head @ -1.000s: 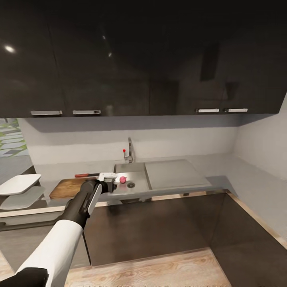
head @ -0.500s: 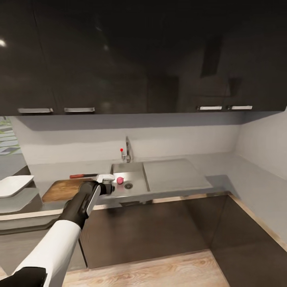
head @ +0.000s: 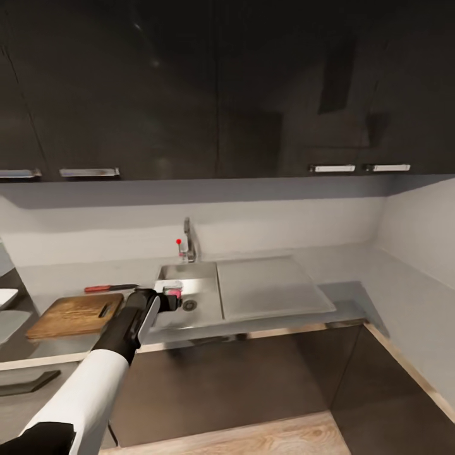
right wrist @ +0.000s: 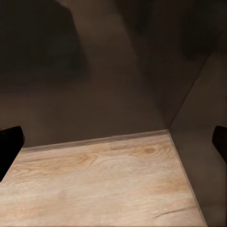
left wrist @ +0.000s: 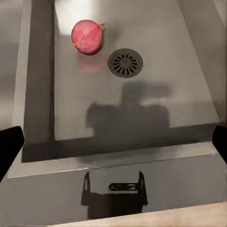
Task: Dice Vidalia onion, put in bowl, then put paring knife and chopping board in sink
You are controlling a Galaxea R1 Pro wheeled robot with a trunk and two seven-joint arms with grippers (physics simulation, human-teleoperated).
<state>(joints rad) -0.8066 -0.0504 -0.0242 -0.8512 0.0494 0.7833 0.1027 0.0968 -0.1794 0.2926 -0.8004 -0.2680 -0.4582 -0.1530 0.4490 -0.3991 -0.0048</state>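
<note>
Dark wall cabinets (head: 189,88) take up the upper half of the head view, above the grey countertop (head: 379,284) that runs across the middle and turns down the right edge. The sink (head: 189,275) sits centre-left with its tap (head: 188,239) behind it. At the left lies the board (head: 72,314), with the knife (head: 109,288) on the countertop just behind it. The bowl (head: 5,296) is cut off by the left edge, only a white sliver showing. The left arm reaches up from the lower left, and the left gripper (head: 170,297) hangs over the sink's near left part, hiding most of the onion (left wrist: 87,37); a pink trace shows beside it. In the left wrist view the onion rests on the basin floor near the drain (left wrist: 125,62), upper left of frame, with the gripper released, its dark fingers (left wrist: 9,146) wide apart at the frame's sides. The right gripper (right wrist: 113,142) is likewise spread, over wood floor (right wrist: 94,184) and lower cabinet fronts. Against the earlier frames the whole scene has slid left, so the camera has moved, and the gripper has gone further over the sink, closer to the onion.
</note>
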